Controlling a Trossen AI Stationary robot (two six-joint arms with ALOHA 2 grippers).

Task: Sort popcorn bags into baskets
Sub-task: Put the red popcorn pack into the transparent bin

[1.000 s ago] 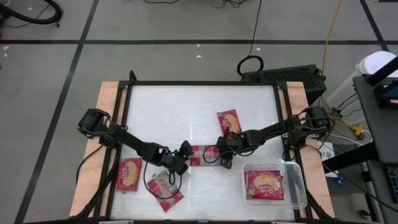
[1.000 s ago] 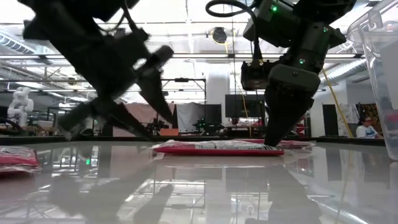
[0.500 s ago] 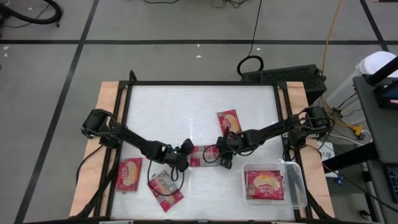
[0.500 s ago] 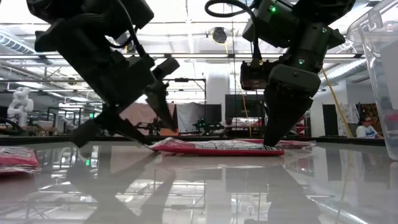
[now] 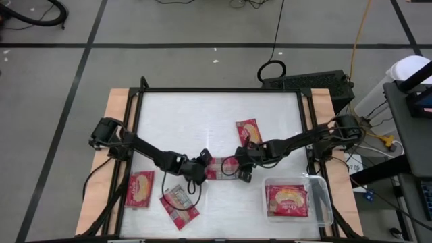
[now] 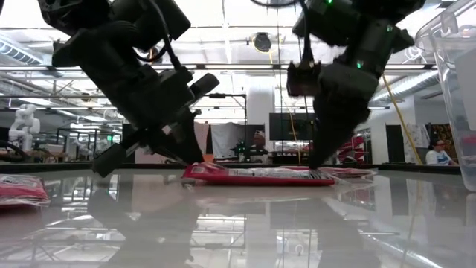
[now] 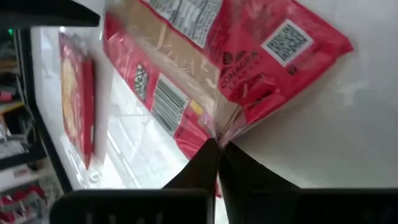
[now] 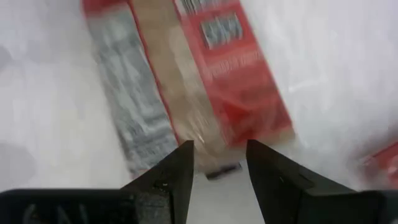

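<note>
Mid-table, left gripper (image 5: 204, 160) jaws have now pinched the packet (image 5: 217, 169).

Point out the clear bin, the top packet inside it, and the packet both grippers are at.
clear bin (image 5: 326, 194), high view, right rim.
top packet inside it (image 5: 288, 200), high view, its yellow oval.
packet between the grippers (image 5: 217, 169), high view, middle of its visible strip.

Counting six red bags on the table: far-centre (image 5: 248, 131), middle (image 5: 217, 168), near-left (image 5: 140, 188), near-centre (image 5: 179, 206), two sitting inside the bin (image 5: 287, 200). One clear bin (image 5: 322, 196). Two arms.
</note>
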